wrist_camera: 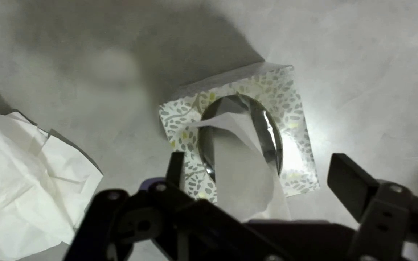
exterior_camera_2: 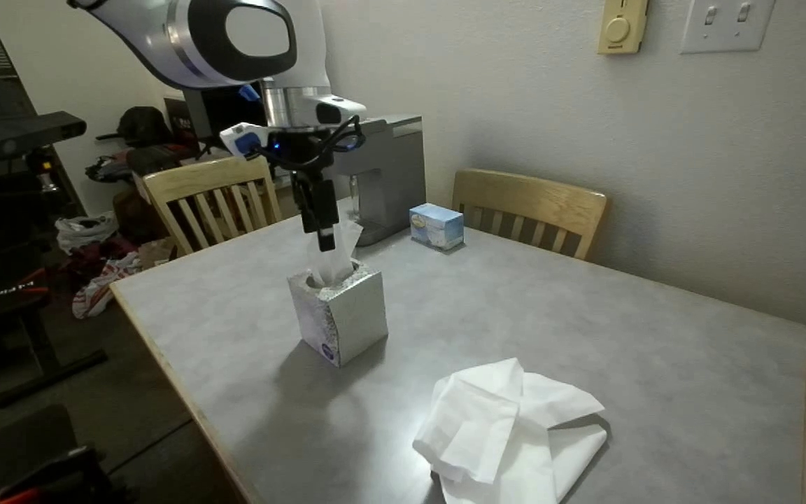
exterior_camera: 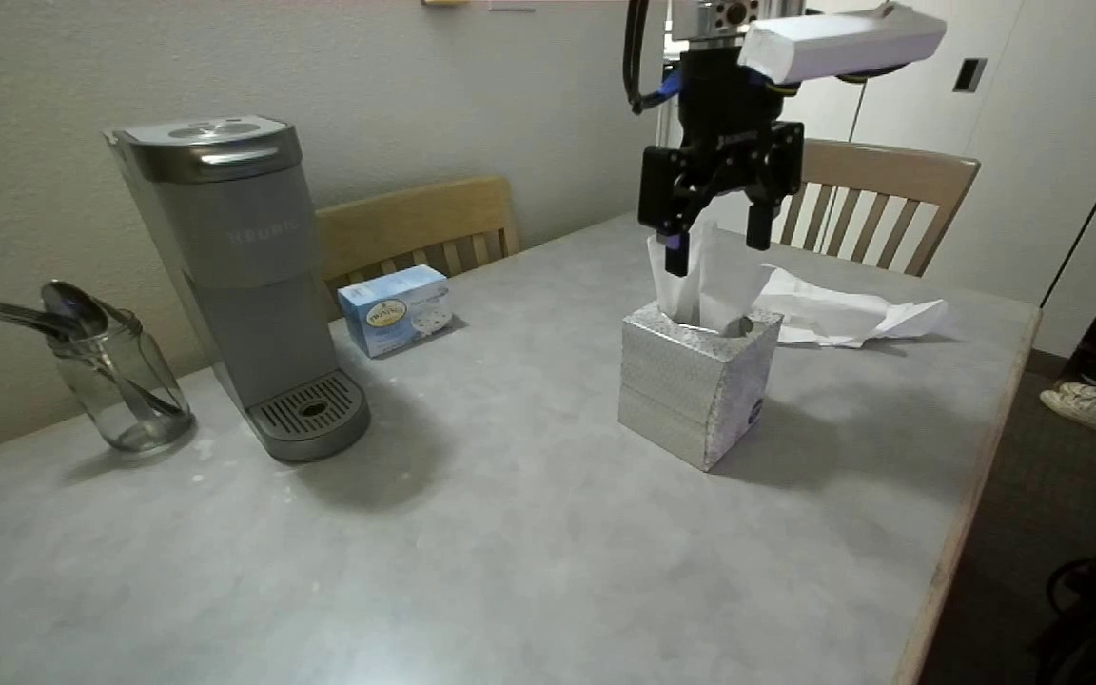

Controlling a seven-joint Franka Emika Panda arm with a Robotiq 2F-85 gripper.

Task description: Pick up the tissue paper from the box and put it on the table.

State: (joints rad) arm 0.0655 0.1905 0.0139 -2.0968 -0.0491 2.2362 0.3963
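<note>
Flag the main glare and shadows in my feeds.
Wrist view: glare on part of the tissue box top, dark shadow on the table beside it, hand mostly dark; in both exterior views: shadow beside the box; in an exterior view: glare on the table near the loose tissue.

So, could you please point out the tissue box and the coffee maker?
Tissue box (exterior_camera: 686,390): in an exterior view, on a side wall.
Coffee maker (exterior_camera: 248,257): in an exterior view, on its grey front.

Loose tissue (wrist_camera: 31,181) partly outside wrist view
</note>
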